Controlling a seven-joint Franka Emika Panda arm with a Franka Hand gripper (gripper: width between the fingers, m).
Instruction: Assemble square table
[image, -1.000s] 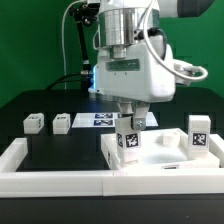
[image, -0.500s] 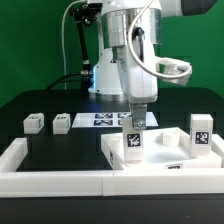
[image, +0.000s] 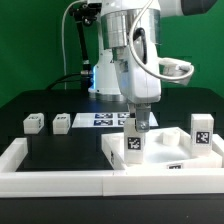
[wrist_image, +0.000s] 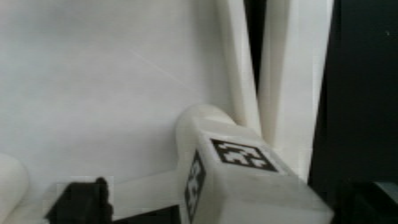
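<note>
While the hand stands open over the upright leg (gripping nothing), turn back around the leg and grip it again.

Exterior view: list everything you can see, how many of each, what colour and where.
square tabletop: one, white, flat, toward the exterior view's right.
standing legs: two, white, tagged, upright on the tabletop.
loose legs: two, white, on the black surface, exterior view's left.
marker board: one, white, behind the tabletop.
rail: one, white, along the near edge.
table: one, black.
robot arm: one, white.
gripper: one, over the nearer standing leg, jaws apart.
</note>
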